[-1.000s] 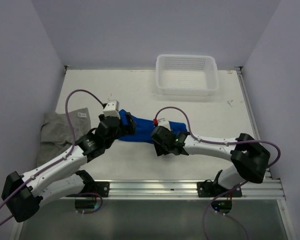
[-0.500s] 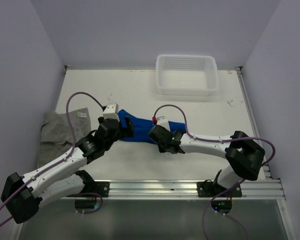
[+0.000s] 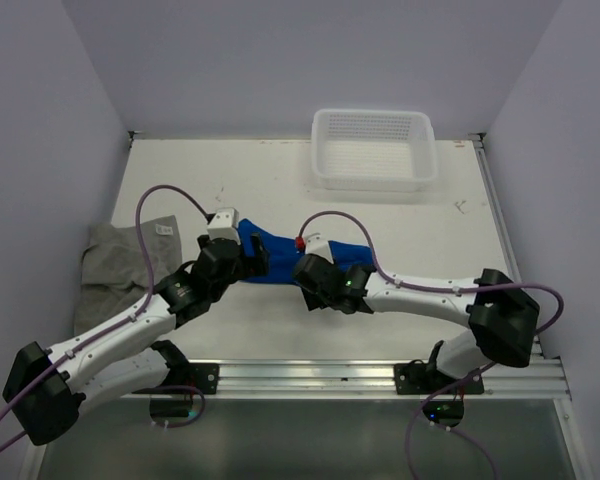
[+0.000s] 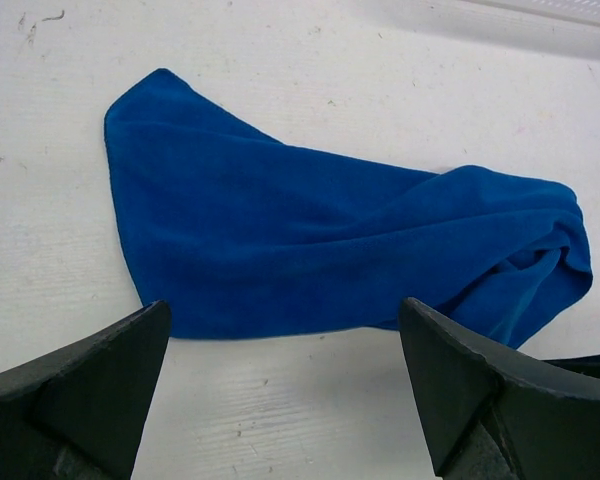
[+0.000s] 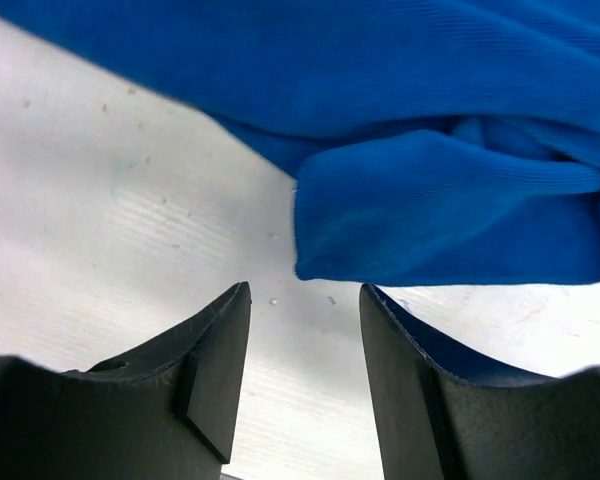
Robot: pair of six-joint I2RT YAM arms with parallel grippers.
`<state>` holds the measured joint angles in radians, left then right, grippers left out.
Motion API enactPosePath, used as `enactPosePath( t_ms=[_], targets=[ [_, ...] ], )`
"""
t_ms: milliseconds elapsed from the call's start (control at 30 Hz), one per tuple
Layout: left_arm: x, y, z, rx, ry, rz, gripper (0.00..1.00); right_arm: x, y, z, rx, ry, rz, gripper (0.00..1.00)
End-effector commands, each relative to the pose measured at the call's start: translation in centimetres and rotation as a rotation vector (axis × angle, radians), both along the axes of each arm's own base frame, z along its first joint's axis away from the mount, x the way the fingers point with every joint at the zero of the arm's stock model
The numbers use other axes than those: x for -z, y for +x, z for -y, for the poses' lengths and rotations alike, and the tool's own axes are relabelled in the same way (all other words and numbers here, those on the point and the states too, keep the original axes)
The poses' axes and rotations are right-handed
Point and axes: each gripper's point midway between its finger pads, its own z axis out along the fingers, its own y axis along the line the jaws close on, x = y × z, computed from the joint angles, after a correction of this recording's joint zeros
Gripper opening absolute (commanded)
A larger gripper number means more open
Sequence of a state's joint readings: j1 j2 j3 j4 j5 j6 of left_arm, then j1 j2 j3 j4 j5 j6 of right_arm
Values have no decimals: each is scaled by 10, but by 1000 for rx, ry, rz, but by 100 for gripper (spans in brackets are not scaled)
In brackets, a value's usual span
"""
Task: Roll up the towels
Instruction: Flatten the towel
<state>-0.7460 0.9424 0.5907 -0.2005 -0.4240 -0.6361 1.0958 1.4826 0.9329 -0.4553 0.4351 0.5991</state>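
On the table (image 3: 280,180) | blue towel (image 4: 320,250) lies bunched | left gripper (image 4: 285,310) spread wide | right gripper (image 5: 303,292) parted at its fold

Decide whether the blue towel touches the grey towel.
Apart. The top view shows a strip of bare table between the grey towel and the blue towel.

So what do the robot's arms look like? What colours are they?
The left arm and right arm are white tube-like segments joined by chunky black joints. A thin purple cable loops up near each wrist, and the right one has a small red tip. The left gripper and right gripper each have two dark wedge-shaped fingers.
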Motion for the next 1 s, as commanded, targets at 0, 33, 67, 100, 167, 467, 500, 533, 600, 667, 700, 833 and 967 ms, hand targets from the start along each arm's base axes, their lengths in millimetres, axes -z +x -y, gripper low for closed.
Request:
enactPosePath(
  t_ms=[0, 33, 67, 100, 167, 467, 500, 533, 600, 667, 700, 833, 967],
  targets=[
    [-9, 9, -3, -37, -18, 38, 100, 1, 3, -8, -10, -68, 28, 51],
    [-10, 9, -4, -41, -15, 38, 100, 8, 5, -6, 16, -95, 31, 49],
    [-10, 8, -6, -46, -10, 40, 100, 13, 6, -4, 30, -112, 30, 48],
    [-11, 9, -6, -48, -11, 43, 100, 17, 7, -3, 39, -126, 30, 48],
    [-11, 9, -7, -51, -11, 48, 100, 32, 13, 3, 77, -184, 43, 43],
    [-3, 6, -9, -42, 7, 31, 100, 50, 18, 25, 183, -279, 79, 16],
    [-2, 6, -9, -42, 7, 29, 100, 46, 18, 24, 183, -259, 80, 4],
    [-2, 6, -9, -42, 7, 29, 100, 41, 17, 25, 183, -248, 82, 0],
    [-2, 5, -9, -41, 10, 28, 100, 22, 14, 27, 182, -196, 89, 0],
    [-3, 6, -10, -41, 12, 34, 100, 3, 11, 31, 179, -149, 99, 0],
    [-4, 6, -10, -43, 13, 36, 100, -11, 9, 34, 175, -122, 109, 0],
    [-11, 8, -9, -37, 2, 50, 100, -102, 12, 53, 194, 101, 214, 0],
    [-10, 6, -4, -15, -5, 43, 100, -147, 22, 92, 262, 215, 237, 0]
  ],
)
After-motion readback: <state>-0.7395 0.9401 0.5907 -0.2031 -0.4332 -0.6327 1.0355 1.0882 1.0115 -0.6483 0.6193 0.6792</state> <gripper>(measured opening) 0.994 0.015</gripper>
